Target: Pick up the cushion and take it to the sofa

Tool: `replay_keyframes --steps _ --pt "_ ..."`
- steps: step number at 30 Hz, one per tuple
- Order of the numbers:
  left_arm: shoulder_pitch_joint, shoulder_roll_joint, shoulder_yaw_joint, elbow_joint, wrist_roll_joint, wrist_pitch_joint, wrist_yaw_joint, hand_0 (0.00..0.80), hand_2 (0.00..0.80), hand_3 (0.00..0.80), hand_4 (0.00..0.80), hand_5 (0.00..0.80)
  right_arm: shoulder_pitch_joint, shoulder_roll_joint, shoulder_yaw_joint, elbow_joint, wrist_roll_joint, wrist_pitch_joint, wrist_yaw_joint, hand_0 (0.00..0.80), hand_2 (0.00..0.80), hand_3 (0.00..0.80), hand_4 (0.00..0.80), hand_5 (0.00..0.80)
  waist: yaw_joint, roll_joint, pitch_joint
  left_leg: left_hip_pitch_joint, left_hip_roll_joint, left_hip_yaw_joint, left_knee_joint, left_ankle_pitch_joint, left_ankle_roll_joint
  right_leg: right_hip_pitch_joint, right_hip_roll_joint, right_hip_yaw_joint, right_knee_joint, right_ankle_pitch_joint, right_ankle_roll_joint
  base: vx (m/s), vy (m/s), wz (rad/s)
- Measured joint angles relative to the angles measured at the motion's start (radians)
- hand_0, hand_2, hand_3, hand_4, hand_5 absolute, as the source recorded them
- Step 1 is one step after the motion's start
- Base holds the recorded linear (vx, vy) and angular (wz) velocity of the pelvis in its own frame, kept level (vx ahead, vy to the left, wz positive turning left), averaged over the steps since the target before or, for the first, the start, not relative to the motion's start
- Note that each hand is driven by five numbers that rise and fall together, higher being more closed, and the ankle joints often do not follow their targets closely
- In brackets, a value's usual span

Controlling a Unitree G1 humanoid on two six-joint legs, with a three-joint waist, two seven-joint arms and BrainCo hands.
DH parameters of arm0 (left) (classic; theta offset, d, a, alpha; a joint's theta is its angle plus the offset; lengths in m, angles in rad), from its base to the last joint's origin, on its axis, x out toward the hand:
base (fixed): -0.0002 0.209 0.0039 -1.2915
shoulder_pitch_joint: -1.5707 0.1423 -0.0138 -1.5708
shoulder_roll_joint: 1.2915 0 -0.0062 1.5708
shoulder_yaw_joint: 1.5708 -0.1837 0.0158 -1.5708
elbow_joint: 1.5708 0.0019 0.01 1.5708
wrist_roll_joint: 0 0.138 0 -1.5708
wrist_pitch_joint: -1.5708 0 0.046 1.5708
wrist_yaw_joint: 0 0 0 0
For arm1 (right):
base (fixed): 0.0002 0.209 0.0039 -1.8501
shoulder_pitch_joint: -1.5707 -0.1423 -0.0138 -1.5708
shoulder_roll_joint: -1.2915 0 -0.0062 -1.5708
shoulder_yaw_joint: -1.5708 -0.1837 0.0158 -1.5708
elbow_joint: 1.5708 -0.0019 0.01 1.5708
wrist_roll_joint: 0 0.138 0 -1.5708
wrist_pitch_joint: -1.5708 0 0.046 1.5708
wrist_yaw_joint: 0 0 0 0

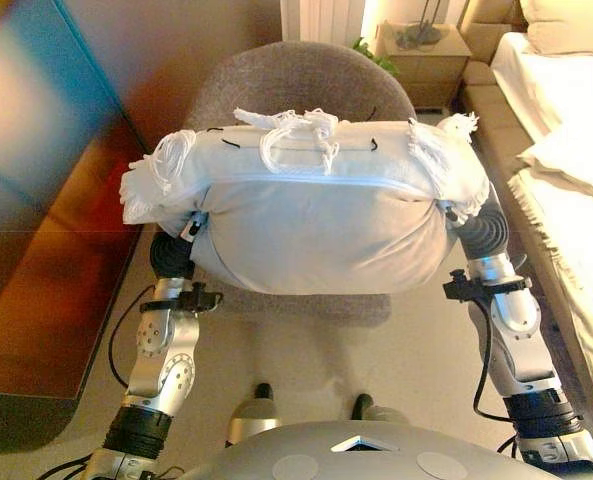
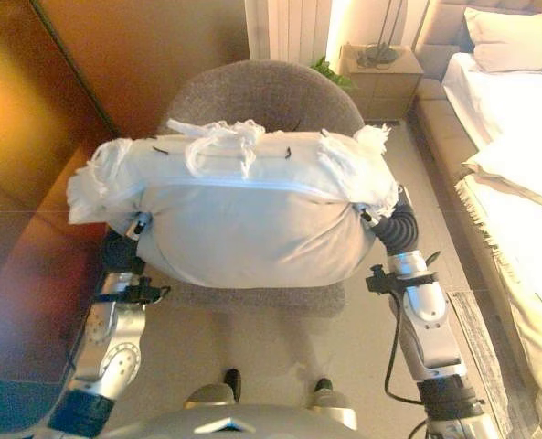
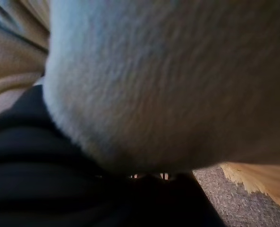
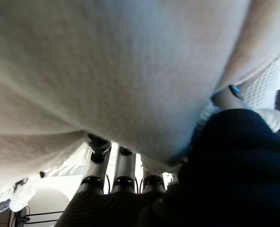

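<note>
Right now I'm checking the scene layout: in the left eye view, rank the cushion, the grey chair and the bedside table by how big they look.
1. cushion, nearest the camera
2. grey chair, partly hidden
3. bedside table, farthest

Head stereo pair looking down, wrist cameras pressed close under cushion (image 1: 316,215)

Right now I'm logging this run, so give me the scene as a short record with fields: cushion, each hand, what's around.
cushion: pale grey with white tassels, lifted between both arms, above the chair
left hand: dark ribbed cover against the cushion's left end; fingers hidden
right hand: cover against the right end; fingers pressed on the underside
chair: grey upholstered, behind and below the cushion
bed: white bedding, robot's right
nightstand: far right corner
</note>
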Motion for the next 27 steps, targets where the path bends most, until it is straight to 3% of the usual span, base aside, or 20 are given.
replay_keyframes --steps 4,8,10,12,13,14,15,17,20,23,26,27 --pt "0.002 0.0 0.009 0.0 0.0 0.0 0.02 0.8 0.8 0.8 0.8 0.8 -0.004 -0.007 0.02 0.002 0.0 0.001 0.0 0.8 0.8 0.8 0.8 0.8 0.004 -0.006 0.006 -0.003 0.007 0.003 0.031 -0.003 -0.003 -0.003 0.005 0.011 0.004 -0.004 -0.007 -0.06 -0.196 -0.08" --pt "0.016 0.004 0.046 0.0 0.001 -0.036 0.033 0.8 0.8 0.8 0.8 0.8 -0.032 -0.004 0.073 0.014 0.003 -0.001 0.007 0.8 0.8 0.8 0.8 0.8 0.033 -0.064 0.094 -0.093 0.012 0.002 0.305 -0.019 -0.002 -0.054 -0.005 0.07 0.152 -0.069 -0.046 -0.011 -0.196 -0.36" --pt "0.023 0.0 0.054 0.002 0.001 -0.046 0.033 0.8 0.8 0.8 0.8 0.8 -0.032 0.002 0.089 0.014 0.003 -0.004 0.01 0.8 0.8 0.8 0.8 0.8 0.03 -0.073 0.121 -0.134 0.024 0.002 0.395 -0.019 0.009 -0.062 -0.004 0.074 0.184 -0.086 -0.062 0.086 -0.088 -0.11" --pt "0.025 -0.012 0.045 0.002 0.001 -0.048 0.034 0.8 0.8 0.8 0.8 0.8 -0.032 -0.005 0.097 0.012 0.002 -0.019 0.003 0.8 0.8 0.8 0.8 0.8 0.033 -0.048 0.134 -0.138 -0.031 -0.007 0.378 -0.091 0.02 -0.079 0.0 0.085 0.164 -0.083 -0.056 0.162 -0.059 -0.28" --pt "0.025 -0.032 0.041 -0.007 0.003 -0.049 0.034 0.8 0.8 0.8 0.8 0.8 -0.043 -0.039 0.095 -0.002 0.001 -0.022 -0.005 0.8 0.8 0.8 0.8 0.8 0.039 0.025 0.137 -0.125 -0.011 -0.009 0.299 -0.157 0.056 -0.11 0.053 0.082 0.255 -0.097 -0.069 0.234 -0.022 -0.77" --pt "0.02 -0.013 0.044 -0.021 0.003 -0.054 0.037 0.8 0.8 0.8 0.8 0.8 -0.073 -0.032 0.1 0.008 -0.001 -0.023 -0.019 0.8 0.8 0.8 0.8 0.8 0.062 0.022 0.167 -0.097 -0.015 -0.006 0.274 -0.126 0.033 -0.153 0.06 0.1 0.446 -0.181 -0.071 0.299 0.011 -0.83" --pt "0.019 0.017 0.05 -0.02 0.001 -0.057 0.047 0.8 0.8 0.8 0.8 0.8 -0.076 -0.021 0.123 0.006 -0.001 -0.02 -0.03 0.8 0.8 0.8 0.8 0.8 0.078 -0.008 0.179 -0.094 -0.031 0.004 0.288 -0.12 0.022 -0.125 0.05 0.109 0.465 -0.266 -0.079 0.388 0.024 -0.44" --pt "0.01 0.01 0.044 -0.011 0.002 -0.055 0.06 0.8 0.8 0.8 0.8 0.8 -0.079 -0.022 0.133 0.012 -0.001 -0.018 -0.045 0.8 0.8 0.8 0.8 0.8 0.072 0.003 0.203 -0.153 -0.023 -0.034 0.399 -0.146 -0.003 -0.071 0.079 0.121 0.391 -0.264 -0.123 0.415 0.02 0.31" --pt "0.012 -0.005 0.026 -0.012 0.002 -0.055 0.071 0.8 0.8 0.8 0.8 0.8 -0.083 -0.019 0.131 0.012 -0.001 -0.017 -0.062 0.8 0.8 0.8 0.8 0.8 0.095 -0.005 0.211 -0.213 -0.061 -0.088 0.28 -0.138 -0.002 -0.054 0.096 0.198 0.349 -0.242 -0.131 0.438 0.035 0.13" --pt "0.012 -0.018 0.028 -0.012 0.002 -0.056 0.081 0.8 0.8 0.8 0.8 0.8 -0.085 -0.02 0.135 0.011 -0.001 -0.017 -0.065 0.8 0.8 0.8 0.8 0.8 0.122 0.019 0.212 -0.22 -0.037 -0.109 0.139 -0.104 -0.015 -0.018 0.122 0.236 0.338 -0.253 -0.132 0.452 0.077 -0.13" --pt "0.012 -0.017 0.026 -0.012 0.002 -0.056 0.081 0.8 0.8 0.8 0.8 0.8 -0.078 -0.026 0.127 0.011 -0.001 -0.017 -0.065 0.8 0.8 0.8 0.8 0.8 0.136 0.039 0.212 -0.27 0.001 -0.107 0.165 -0.105 -0.016 0.001 0.124 0.257 0.365 -0.302 -0.109 0.524 0.144 -0.21" --pt "0.011 -0.017 0.025 -0.012 0.002 -0.056 0.081 0.8 0.8 0.8 0.8 0.8 -0.074 -0.028 0.127 0.011 -0.001 -0.017 -0.065 0.8 0.8 0.8 0.8 0.8 0.138 0.04 0.212 -0.281 0.006 -0.101 0.184 -0.081 -0.025 0.009 0.115 0.271 0.375 -0.322 -0.096 0.513 0.212 -0.27"
